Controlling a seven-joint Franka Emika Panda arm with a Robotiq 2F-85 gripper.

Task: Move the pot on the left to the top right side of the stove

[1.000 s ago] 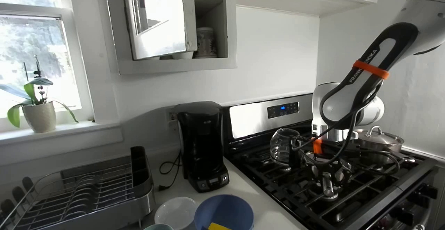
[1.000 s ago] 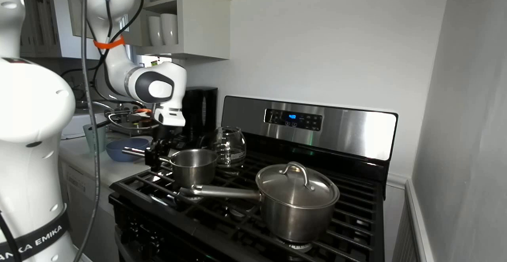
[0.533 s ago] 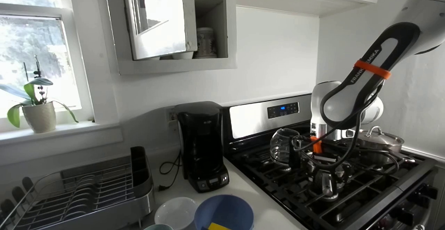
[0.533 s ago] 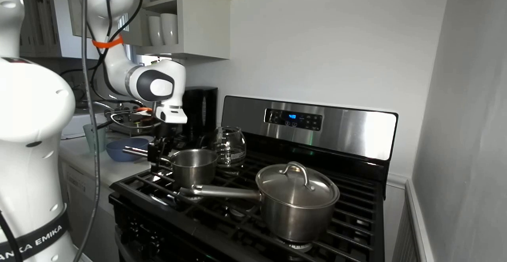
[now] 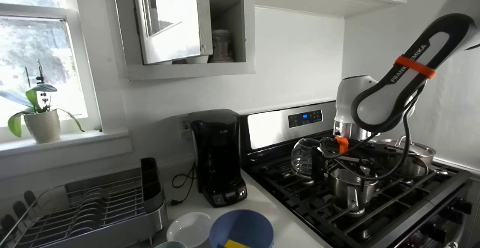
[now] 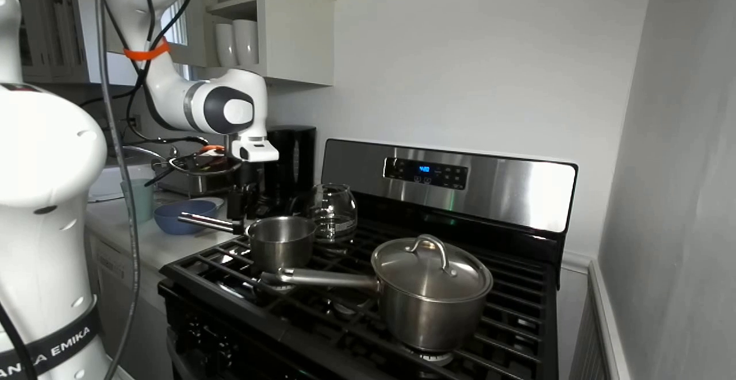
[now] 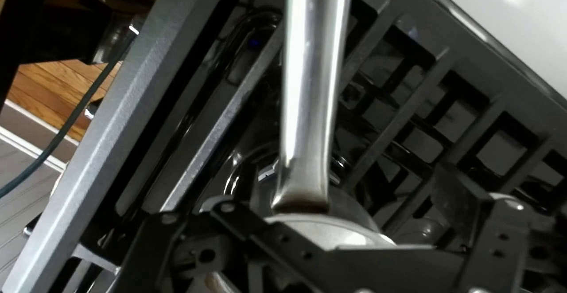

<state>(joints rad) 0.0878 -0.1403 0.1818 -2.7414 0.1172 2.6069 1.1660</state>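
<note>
The pot [image 6: 280, 249], a small steel saucepan, sits upright on a left burner of the stove [image 6: 356, 164]; it also shows in an exterior view [image 5: 350, 190]. Its long handle [image 6: 201, 219] points away from the other pans. My gripper [image 6: 237, 216] is over that handle, close to the pot's rim. Seen from the wrist, the handle [image 7: 312, 84] runs between widely spread fingers [image 7: 458, 200], with gaps on both sides. Gripper parts cover most of the pot's body there, leaving only a piece of rim. Whether a fingertip touches the handle, I cannot tell.
A lidded steel pot [image 6: 434, 317] stands on the right front of the grates, its handle reaching toward the saucepan. Behind the saucepan is a glass carafe [image 6: 333, 213]. A black coffee maker [image 5: 219, 158] and a blue bowl [image 5: 243, 223] occupy the counter beside the stove.
The gripper has opened, letting go of the handle, and the arm has risen somewhat. The pot has stayed in place.
</note>
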